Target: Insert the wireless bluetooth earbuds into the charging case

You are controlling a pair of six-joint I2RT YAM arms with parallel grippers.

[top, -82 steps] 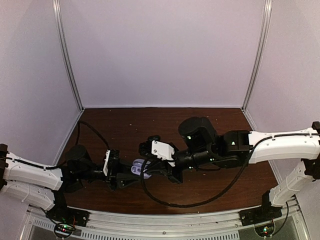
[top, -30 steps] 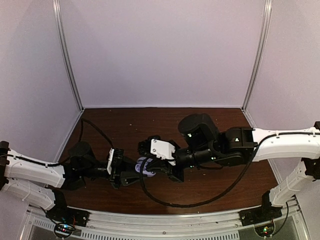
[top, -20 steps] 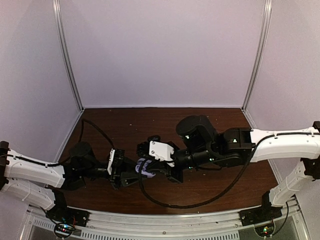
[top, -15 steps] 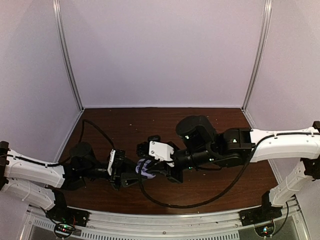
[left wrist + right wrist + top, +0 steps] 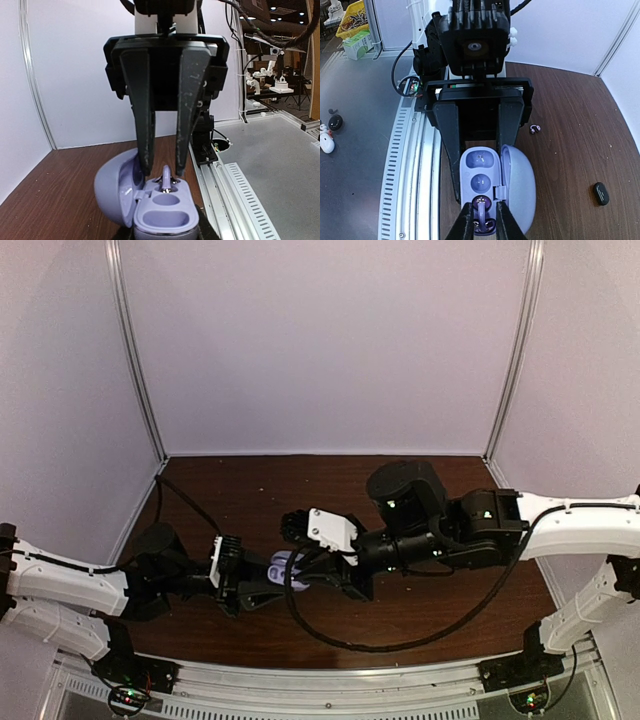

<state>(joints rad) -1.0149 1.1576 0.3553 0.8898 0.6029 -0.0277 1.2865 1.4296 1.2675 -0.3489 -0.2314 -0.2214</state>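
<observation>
My left gripper (image 5: pixel 262 592) is shut on the charging case (image 5: pixel 480 175), a lavender oval with its lid (image 5: pixel 520 185) hinged open to one side. The case also shows in the left wrist view (image 5: pixel 162 215) and the top view (image 5: pixel 283 568). One pale-purple earbud (image 5: pixel 481 212) stands in the well farthest from my left wrist (image 5: pixel 166 177). My right gripper (image 5: pixel 482 210) straddles this earbud, its jaws slightly apart with a thin gap on each side. A second small C-shaped earbud (image 5: pixel 535 129) lies on the brown table.
A small black oval piece (image 5: pixel 601 193) lies on the table to the right of the case. The metal rail (image 5: pixel 420 165) along the table's near edge runs well away from the case. Both arms meet high over the front middle of the table.
Both arms have risen a little. The case stays in the left gripper, with the right fingertips still at it.
</observation>
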